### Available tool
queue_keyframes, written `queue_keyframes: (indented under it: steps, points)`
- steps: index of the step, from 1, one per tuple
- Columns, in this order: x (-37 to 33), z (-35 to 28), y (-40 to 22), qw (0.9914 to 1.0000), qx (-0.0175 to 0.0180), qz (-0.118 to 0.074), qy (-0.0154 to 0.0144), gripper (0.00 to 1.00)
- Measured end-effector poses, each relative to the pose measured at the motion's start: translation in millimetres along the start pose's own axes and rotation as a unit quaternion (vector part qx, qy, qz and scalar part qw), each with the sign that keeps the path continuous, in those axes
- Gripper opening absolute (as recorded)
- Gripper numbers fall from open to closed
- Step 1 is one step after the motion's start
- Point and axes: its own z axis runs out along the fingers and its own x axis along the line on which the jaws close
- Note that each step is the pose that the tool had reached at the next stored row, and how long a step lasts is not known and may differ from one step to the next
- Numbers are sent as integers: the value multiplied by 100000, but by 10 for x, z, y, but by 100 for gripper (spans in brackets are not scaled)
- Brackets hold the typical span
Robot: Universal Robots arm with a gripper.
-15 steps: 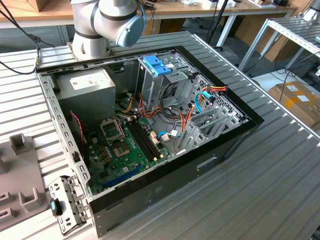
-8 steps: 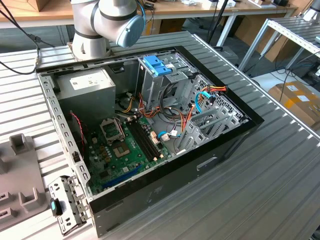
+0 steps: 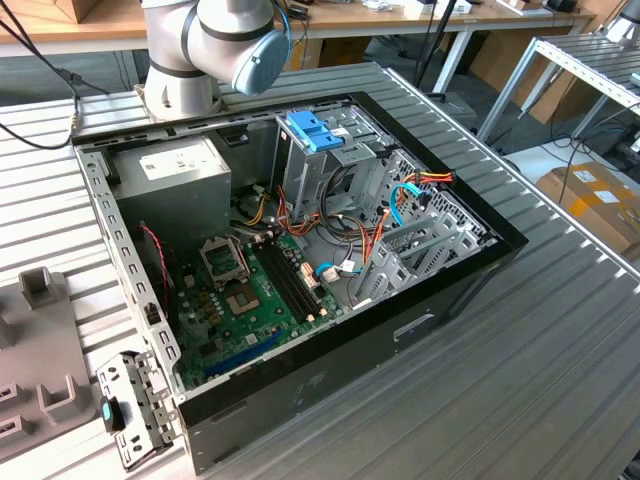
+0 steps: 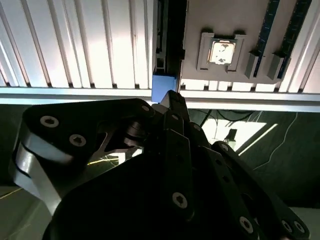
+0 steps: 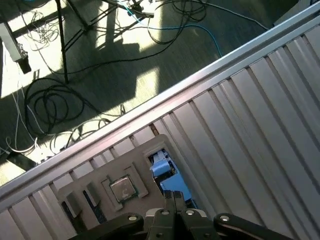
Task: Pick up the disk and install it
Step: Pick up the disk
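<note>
A ribbed metal desk [image 3: 560,380] fills a workshop with wooden benches [image 3: 380,18] behind it and a cardboard box [image 3: 592,195] on the exterior view's right. In the first wrist view, loose cables [image 5: 45,105] lie across the sunlit floor [image 5: 100,65] past the desk's edge. An open computer case [image 3: 300,392] sits mid-desk. A grey tray [image 5: 90,182] holds the disk [image 5: 161,167] in a slot, beside a processor chip [image 5: 121,188]. The hand [image 5: 173,194] hangs over the disk's end, pressed together.
</note>
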Motion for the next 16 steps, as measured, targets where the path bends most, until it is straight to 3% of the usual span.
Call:
queue_keyframes:
  steps: [2, 4, 6, 9, 10, 12, 13, 14, 16]
  points:
    - [0, 2, 0, 99937, -87, -3541, 102, 11]
    - [0, 4, 0, 99844, -136, -5582, 157, 11]
    - [0, 6, 0, 99677, -197, -8027, 224, 11]
    - [0, 8, 0, 99351, -279, -11364, 322, 11]
    - [0, 10, -1, 99123, -320, -13204, 372, 11]
    - [1, 12, -1, 98829, -370, -15248, 433, 11]
    - [1, 13, 0, 98609, -405, -16607, 471, 11]
    - [1, 12, 0, 98465, -425, -17442, 506, 11]
    - [1, 12, 0, 98459, -424, -17474, 510, 11]
